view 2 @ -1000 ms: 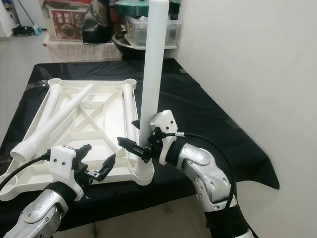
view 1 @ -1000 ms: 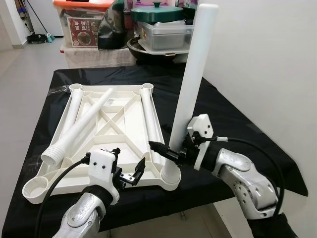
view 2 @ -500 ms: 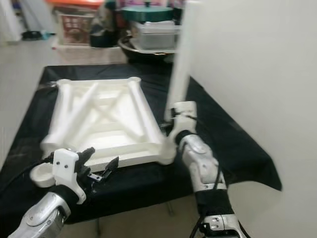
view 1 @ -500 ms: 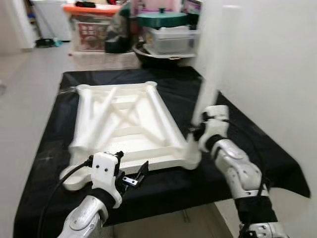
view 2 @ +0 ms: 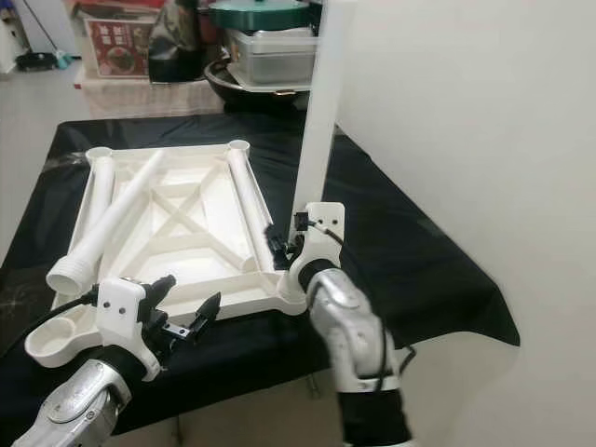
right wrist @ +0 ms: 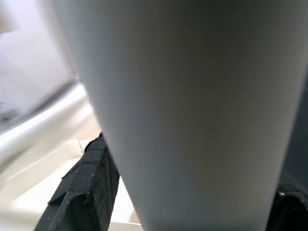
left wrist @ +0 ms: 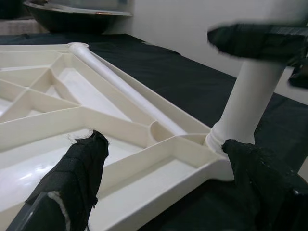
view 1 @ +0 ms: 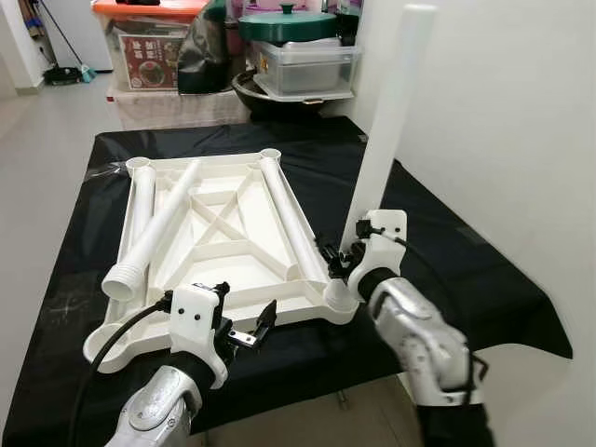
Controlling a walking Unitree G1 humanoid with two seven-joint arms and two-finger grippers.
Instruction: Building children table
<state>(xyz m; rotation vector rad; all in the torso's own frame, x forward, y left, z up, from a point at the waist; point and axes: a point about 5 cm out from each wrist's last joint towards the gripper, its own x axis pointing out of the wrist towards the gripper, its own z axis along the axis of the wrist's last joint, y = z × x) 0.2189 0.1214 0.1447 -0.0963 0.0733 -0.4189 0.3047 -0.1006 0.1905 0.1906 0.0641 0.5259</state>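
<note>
Fingers (right wrist: 84,192) of the right gripper (view 1: 337,259) clasp the upright leg (view 1: 386,130).

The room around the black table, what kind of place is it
Probably a home storage or utility corner. Behind the black-covered table sit stacked plastic storage boxes, a lidded green pot and a broom on a tiled floor. An upturned white children's tabletop lies on the cloth.

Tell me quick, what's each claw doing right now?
Left gripper: open, holding nothing, near the tabletop frame.
Right gripper: shut on the upright table leg.
</note>
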